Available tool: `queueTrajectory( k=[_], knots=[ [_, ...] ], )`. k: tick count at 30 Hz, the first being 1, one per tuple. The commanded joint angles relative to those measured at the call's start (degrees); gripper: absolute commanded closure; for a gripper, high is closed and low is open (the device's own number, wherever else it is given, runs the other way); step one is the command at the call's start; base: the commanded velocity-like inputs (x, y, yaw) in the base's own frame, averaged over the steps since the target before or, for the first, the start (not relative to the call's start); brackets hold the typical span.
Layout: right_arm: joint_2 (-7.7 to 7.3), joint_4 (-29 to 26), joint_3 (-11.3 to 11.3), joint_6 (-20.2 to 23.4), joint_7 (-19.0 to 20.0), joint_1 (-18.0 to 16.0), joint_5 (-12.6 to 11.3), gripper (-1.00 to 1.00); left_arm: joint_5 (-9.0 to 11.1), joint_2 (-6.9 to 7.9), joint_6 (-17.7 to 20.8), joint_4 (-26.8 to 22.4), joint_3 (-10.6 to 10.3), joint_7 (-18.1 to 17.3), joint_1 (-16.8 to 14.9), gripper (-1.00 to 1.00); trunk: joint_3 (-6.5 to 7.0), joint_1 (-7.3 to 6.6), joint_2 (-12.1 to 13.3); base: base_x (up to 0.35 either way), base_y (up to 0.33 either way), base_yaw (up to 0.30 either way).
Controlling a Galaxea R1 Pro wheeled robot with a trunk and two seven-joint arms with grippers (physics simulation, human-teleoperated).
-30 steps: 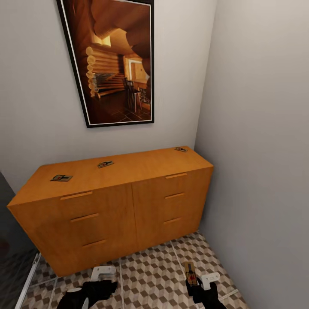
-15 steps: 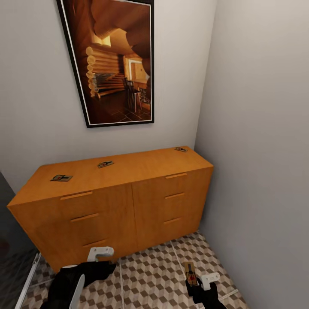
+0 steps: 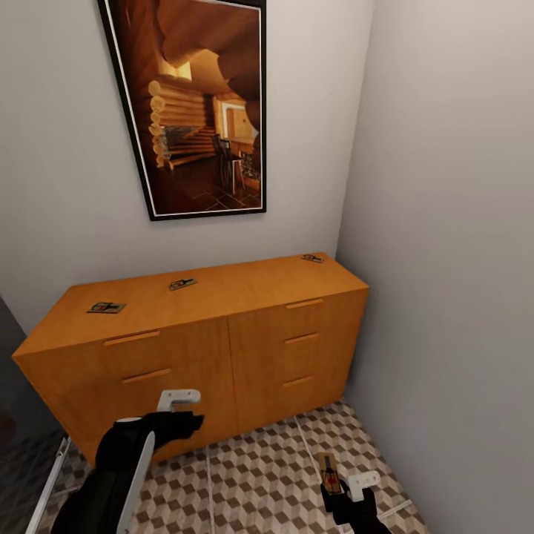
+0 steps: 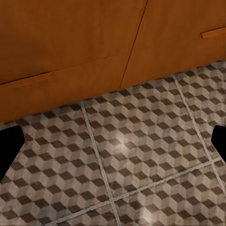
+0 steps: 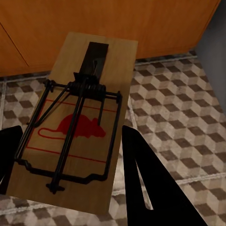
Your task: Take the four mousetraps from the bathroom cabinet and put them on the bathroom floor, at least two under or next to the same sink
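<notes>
I'm parked facing the cabinet (image 3: 200,348), which is jammed into the corner: its right end sits tight to the side wall (image 3: 452,259), its back against the rear wall under a framed picture (image 3: 196,111). Open floor (image 3: 259,482) runs in front of the drawers, narrow on the right where the wall closes in.

Three traps lie on the cabinet top: left trap (image 3: 106,307) near the front-left edge, middle trap (image 3: 182,283) further back, far trap (image 3: 312,258) near the back-right corner. All well apart.

Right gripper (image 3: 341,486) hangs low over the tiles near the right wall, fingers closed on the fourth trap (image 5: 77,117), board flat between the fingers (image 5: 150,183), red mouse print up.

Left gripper (image 3: 174,415) is in front of the lower left drawers, jaws spread wide with nothing between them, just tiles and the cabinet base in its wrist view.

Versus a second ago: my left arm has come up from floor level to drawer height. Right gripper, traps and camera unchanged.
</notes>
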Motion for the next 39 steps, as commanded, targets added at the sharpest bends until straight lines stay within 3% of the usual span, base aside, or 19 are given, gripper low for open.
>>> queueTrajectory(
  k=[1,7,13,20,32,39],
  knots=[
    [-0.01,0.07,0.16,-0.20,0.45,-0.05,-0.49,1.00,-0.91,-0.06,0.26,0.01,0.12,-0.57,-0.67,-1.00,-0.06,0.00,-0.03,0.000,0.000,0.000],
    [0.50,0.07,0.16,-0.20,0.48,-0.05,-0.49,1.00,-4.54,-0.32,1.11,1.34,0.16,-0.48,-7.21,-1.00,-0.06,0.00,-0.03,0.000,0.000,0.000],
    [0.59,0.07,0.16,-0.19,0.46,-0.05,-0.49,1.00,-5.23,-2.12,1.35,3.29,0.18,-0.47,-12.47,-1.00,-0.06,0.00,-0.03,0.000,0.000,0.000],
    [0.61,0.07,0.16,-0.12,0.44,-0.05,-0.49,1.00,-5.27,-3.02,1.40,6.97,0.18,-0.47,-16.63,-1.00,-0.06,0.00,-0.03,0.000,0.000,0.000],
    [0.54,0.07,0.16,-0.20,0.48,-0.05,-0.49,1.00,-5.33,-3.19,1.47,9.06,-0.20,-0.47,-18.17,-1.00,-0.06,0.00,-0.03,0.000,0.000,0.000],
    [0.52,0.07,0.16,-0.19,0.48,-0.05,-0.49,1.00,-5.35,-2.97,1.53,8.64,-5.60,-0.47,-18.21,-1.00,-0.06,0.00,-0.03,0.000,0.000,0.000]
  ],
)
